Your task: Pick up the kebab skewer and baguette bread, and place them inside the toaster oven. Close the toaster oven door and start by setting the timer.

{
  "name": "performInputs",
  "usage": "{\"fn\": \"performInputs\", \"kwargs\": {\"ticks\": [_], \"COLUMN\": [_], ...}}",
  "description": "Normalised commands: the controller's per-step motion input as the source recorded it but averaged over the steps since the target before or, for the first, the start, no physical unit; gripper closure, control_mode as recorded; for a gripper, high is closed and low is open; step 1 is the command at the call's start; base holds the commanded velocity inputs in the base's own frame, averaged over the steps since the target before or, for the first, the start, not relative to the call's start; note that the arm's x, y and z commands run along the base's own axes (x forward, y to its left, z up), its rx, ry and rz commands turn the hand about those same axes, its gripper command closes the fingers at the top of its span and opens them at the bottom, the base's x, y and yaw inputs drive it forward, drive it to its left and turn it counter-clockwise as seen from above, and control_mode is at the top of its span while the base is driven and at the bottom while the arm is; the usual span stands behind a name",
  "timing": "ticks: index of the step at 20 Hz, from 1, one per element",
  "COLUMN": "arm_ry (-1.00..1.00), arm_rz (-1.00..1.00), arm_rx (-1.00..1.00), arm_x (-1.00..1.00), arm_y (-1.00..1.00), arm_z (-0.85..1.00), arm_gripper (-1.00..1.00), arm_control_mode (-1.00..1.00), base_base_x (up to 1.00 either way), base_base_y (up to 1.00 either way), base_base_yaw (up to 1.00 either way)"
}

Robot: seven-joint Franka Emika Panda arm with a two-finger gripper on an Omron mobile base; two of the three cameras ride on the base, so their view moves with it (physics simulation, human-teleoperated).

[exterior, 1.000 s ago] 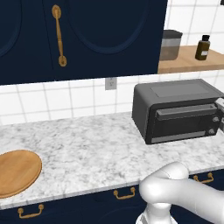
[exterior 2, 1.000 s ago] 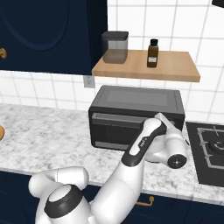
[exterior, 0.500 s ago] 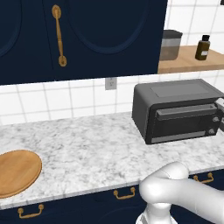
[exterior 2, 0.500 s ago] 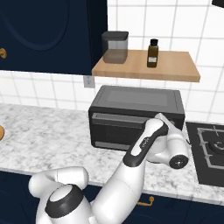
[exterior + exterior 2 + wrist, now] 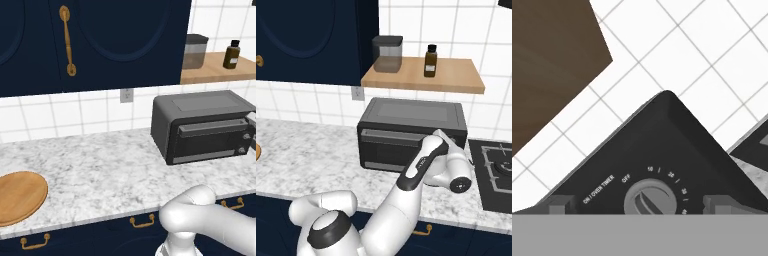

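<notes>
Marble counter (image 5: 100, 170) carries the toaster oven (image 5: 202, 125) at its right end, against the tiled wall; toaster oven door (image 5: 210, 140) is closed. Round wooden board (image 5: 17, 197) sits at the counter's left front edge. Gripper (image 5: 634, 205) faces the timer knob (image 5: 649, 200), fingers (image 5: 559, 206) spread wide on either side, gripping nothing.

The left base view looks forward and down from behind the arm's left over the desk (image 5: 100, 165); the right base view does likewise from its right; both share the toaster oven (image 5: 411, 132); the hand view sits close against its timer knob (image 5: 650, 199).
</notes>
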Motion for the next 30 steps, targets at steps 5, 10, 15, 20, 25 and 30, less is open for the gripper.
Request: {"fn": "performInputs", "kwargs": {"ticks": [5, 10, 15, 20, 25, 30], "arm_ry": [0.00, 0.00, 0.00, 0.00, -0.01, -0.01], "arm_rz": [0.00, 0.00, 0.00, 0.00, 0.00, -0.01], "arm_rx": [0.00, 0.00, 0.00, 0.00, 0.06, 0.17], "arm_x": [0.00, 0.00, 0.00, 0.00, 0.00, 0.00], "arm_y": [0.00, 0.00, 0.00, 0.00, 0.00, 0.00], "arm_z": [0.00, 0.00, 0.00, 0.00, 0.00, 0.00], "arm_gripper": [1.00, 1.00, 1.00, 1.00, 1.00, 1.00], "arm_control_mode": [-1.00, -1.00, -1.00, -1.00, -1.00, -1.00], "base_base_x": [0.00, 0.00, 0.00, 0.00, 0.00, 0.00], "base_base_y": [0.00, 0.00, 0.00, 0.00, 0.00, 0.00], "base_base_yaw": [0.00, 0.00, 0.00, 0.00, 0.00, 0.00]}}
